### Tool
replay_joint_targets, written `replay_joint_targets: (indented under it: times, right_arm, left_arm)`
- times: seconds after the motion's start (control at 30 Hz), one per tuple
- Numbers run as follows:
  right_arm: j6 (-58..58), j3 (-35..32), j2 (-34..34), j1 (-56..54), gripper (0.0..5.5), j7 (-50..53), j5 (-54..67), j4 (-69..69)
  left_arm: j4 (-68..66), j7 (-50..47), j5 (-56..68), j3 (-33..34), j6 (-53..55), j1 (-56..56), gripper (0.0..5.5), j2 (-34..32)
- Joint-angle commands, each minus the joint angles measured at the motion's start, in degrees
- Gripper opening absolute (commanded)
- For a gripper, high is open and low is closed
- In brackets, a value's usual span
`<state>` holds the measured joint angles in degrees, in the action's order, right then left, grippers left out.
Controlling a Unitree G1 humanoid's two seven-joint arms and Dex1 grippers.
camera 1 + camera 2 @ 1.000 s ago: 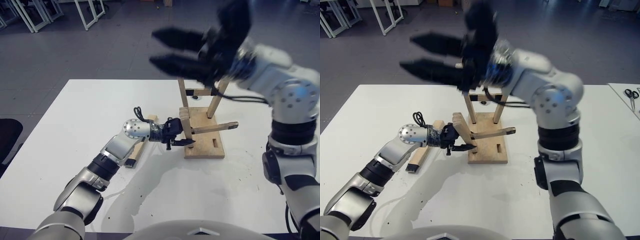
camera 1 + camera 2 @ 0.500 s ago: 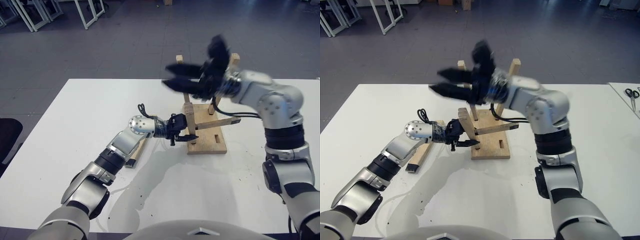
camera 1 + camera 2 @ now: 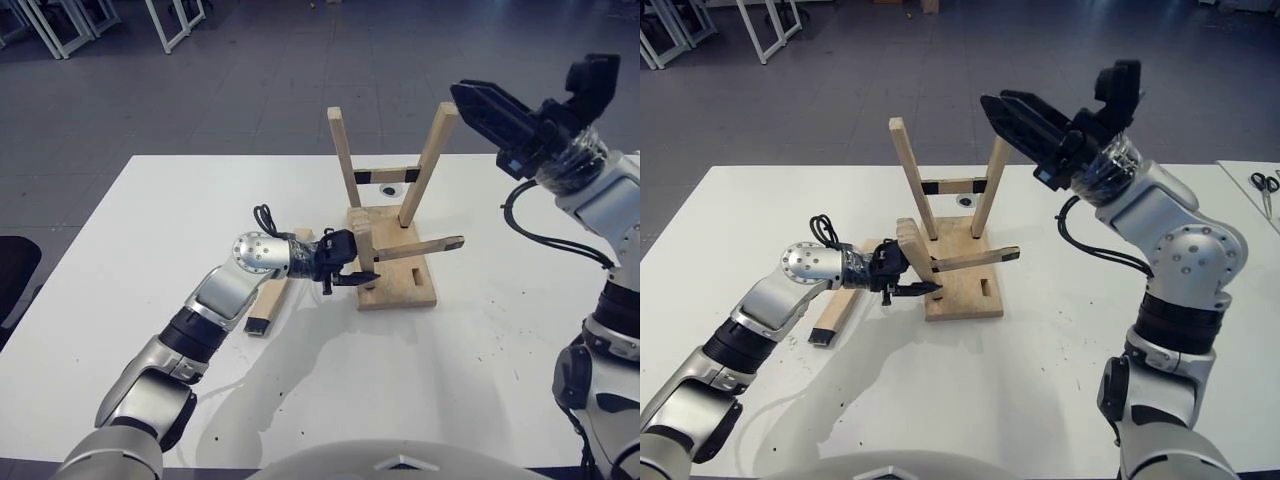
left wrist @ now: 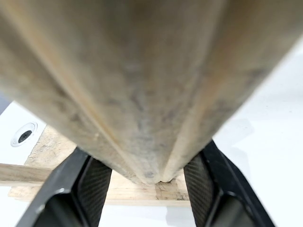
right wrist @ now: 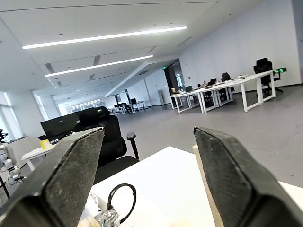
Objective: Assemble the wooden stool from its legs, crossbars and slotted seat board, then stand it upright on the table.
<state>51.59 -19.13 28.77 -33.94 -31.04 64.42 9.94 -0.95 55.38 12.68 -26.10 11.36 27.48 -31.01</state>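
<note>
Clamping the short leg (image 3: 364, 248) at the centre of the frame, the left gripper (image 3: 358, 276) has its fingers (image 4: 92, 189) pressed against both sides of the wood, partway up the leg, well above the seat board (image 3: 412, 290). The board lies flat on the table (image 3: 150, 230), with two tall legs (image 3: 342, 155) joined by a crossbar (image 3: 385, 175) rising from its far side. At upper right, the right gripper (image 3: 996, 100) hangs spread wide, holding nothing, its tips close in the frame to the right-hand tall leg's top.
</note>
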Motion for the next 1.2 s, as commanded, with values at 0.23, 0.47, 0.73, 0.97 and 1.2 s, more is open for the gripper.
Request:
replay_joint_targets:
  times: [0.23, 0.47, 0.73, 0.97, 1.2]
  right_arm:
    - [-0.18, -1.93, 3.22, 5.53, 3.48, -1.07, -1.53, -1.62]
    - [-0.28, -1.27, 3.41, 5.74, 3.48, -1.67, -2.2, -1.95]
    - [-0.34, 0.26, 3.37, 10.31, 3.48, -2.41, -4.25, 0.88]
    - [-0.9, 1.22, 2.18, 13.56, 3.48, -1.1, -4.53, 3.91]
    - [-0.9, 1.62, 2.03, 14.19, 3.48, -0.59, -4.43, 4.56]
  left_arm:
    - [0.65, 1.75, -0.8, 3.27, 1.53, -1.58, 2.04, 0.38]
    - [1.15, 3.05, 0.89, 5.22, 1.32, -2.58, 3.23, 1.52]
    - [16.67, -1.64, 5.13, 18.6, 10.04, -21.49, 3.64, -8.23]
    - [20.06, -25.68, -4.6, 25.7, 17.63, -32.81, 3.64, -1.63]
    - [22.43, -32.89, -4.87, 25.96, 25.85, -36.27, 3.64, 3.43]
